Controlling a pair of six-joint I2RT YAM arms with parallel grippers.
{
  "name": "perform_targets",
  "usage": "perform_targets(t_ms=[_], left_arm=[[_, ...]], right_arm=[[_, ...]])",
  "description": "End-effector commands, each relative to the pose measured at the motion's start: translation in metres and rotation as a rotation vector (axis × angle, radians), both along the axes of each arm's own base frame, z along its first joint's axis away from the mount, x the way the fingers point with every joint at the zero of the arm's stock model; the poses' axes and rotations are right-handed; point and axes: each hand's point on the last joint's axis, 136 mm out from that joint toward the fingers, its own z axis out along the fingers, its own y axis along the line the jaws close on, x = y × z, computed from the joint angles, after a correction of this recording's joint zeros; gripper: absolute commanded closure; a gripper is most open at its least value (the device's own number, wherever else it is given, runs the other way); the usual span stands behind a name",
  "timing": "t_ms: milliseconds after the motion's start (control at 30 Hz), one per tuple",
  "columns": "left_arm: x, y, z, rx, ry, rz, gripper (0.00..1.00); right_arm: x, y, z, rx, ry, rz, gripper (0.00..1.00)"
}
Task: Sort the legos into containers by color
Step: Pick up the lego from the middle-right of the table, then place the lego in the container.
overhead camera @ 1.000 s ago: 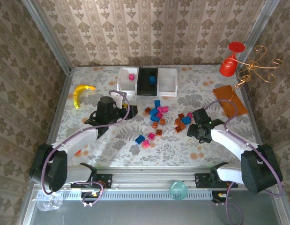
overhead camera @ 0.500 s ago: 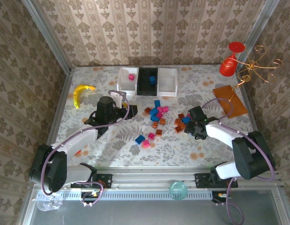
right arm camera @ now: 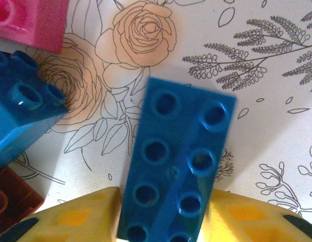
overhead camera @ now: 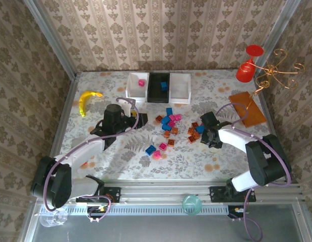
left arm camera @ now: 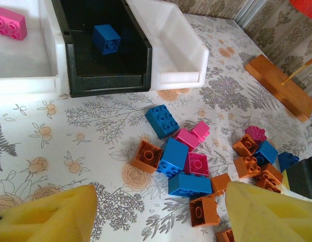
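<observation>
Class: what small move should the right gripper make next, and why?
Probably lift straight up: the right gripper has its pads against both sides of the blue brick, which belongs in the black tray with the other blue one.

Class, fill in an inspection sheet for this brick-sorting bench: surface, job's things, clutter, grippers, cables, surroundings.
Surface: floral-printed tablecloth, lying flat.
Job's things: loose blue, pink and orange-brown plastic bricks clustered mid-table; left white tray holds one pink brick, black tray one blue brick, right white tray none.
Clutter: yellow banana, flat orange-brown plate, red goblet, gold wire ornament, teal cup.
Grippers: left gripper open and empty, left of the cluster; right gripper pads against both long sides of a long blue eight-stud brick.
Cables: purple cables along both arms, no snag seen.
Surroundings: patterned wallpaper walls; metal rail at near edge.
</observation>
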Motion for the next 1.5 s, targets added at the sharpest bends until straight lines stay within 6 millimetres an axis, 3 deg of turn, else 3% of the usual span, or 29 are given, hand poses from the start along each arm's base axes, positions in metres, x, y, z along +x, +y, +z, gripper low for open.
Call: perform_targets(t_ms=[0,167,267,467,633,800,1100,1200,1267,1367,1467], left_arm=[[0.000,0.005,0.003,-0.003,-0.020,0.010,0.31],[0.000,0.006,0.004,-0.008,-0.022,0.011,0.31],[0.000,0.007,0.005,-0.010,-0.026,0.016,0.31],[0.006,0.010,0.002,-0.001,-0.022,0.039,0.31],[0.008,0.011,0.001,0.005,-0.017,0.051,0.30],[0.015,0.024,-0.005,0.039,-0.002,0.086,0.28],[0.007,0.023,-0.020,0.051,0.067,0.051,0.20],[0.002,0.022,-0.026,0.049,0.093,0.038,0.19],[-0.002,0.023,-0.029,0.051,0.106,0.035,0.19],[-0.007,0.025,-0.033,0.052,0.124,0.043,0.19],[-0.016,0.021,-0.036,0.050,0.136,0.028,0.19]], right_arm=[[0.042,0.011,0.007,0.041,-0.151,-0.028,0.59],[0.045,0.001,0.031,-0.004,-0.218,-0.030,0.65],[0.056,0.005,0.069,0.009,-0.349,0.008,0.68],[0.104,0.069,0.133,0.163,-0.537,0.213,0.69],[0.159,0.127,0.156,0.245,-0.605,0.345,0.69],[0.214,0.184,0.155,0.310,-0.618,0.436,0.69],[0.294,0.235,0.130,0.368,-0.607,0.466,0.68],[0.310,0.240,0.117,0.369,-0.580,0.461,0.65],[0.317,0.240,0.121,0.373,-0.586,0.461,0.61],[0.318,0.237,0.143,0.390,-0.613,0.476,0.52],[0.305,0.232,0.175,0.405,-0.654,0.509,0.44]])
